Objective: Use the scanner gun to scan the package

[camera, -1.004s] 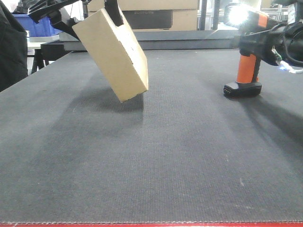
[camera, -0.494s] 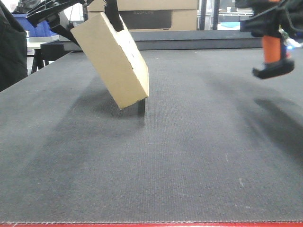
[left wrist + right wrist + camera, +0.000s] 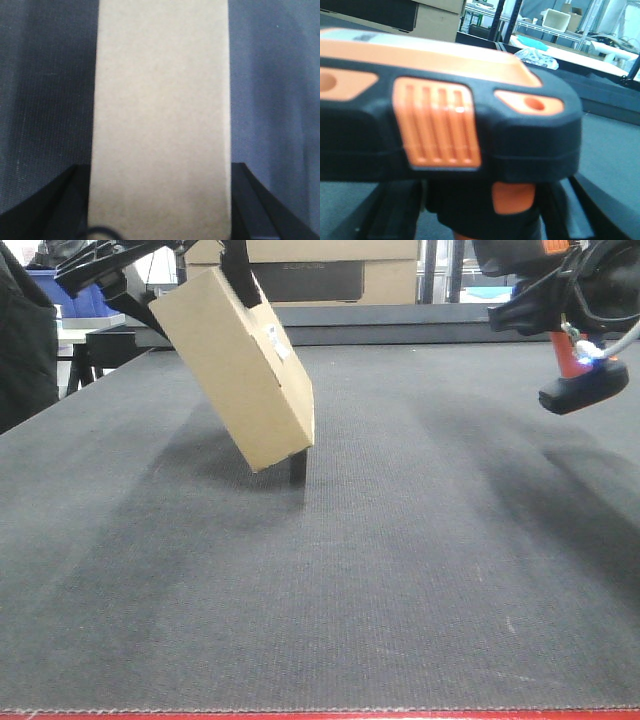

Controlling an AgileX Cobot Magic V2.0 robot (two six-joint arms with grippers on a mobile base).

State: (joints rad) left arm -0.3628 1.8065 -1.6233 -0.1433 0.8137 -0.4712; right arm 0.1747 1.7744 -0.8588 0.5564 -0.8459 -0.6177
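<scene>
Matt cardboard package (image 3: 240, 370); plastic scanner gun (image 3: 445, 125)

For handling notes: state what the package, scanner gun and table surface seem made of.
Package: matte brown cardboard, sharp folded edges.
Scanner gun: moulded black-and-orange plastic, slight sheen on ribbed panel.
Table surface: dark grey fabric-like mat, probably; fine woven texture.

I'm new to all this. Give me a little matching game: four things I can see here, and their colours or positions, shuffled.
Things:
1. box
2. scanner
3. bin
4. mat

Descriptions:
A. dark grey, spread across the table
B. orange and black, raised at the right
C. tan, tilted
D. blue, far back at the left

Pairs: 1-C, 2-B, 3-D, 4-A.
</scene>
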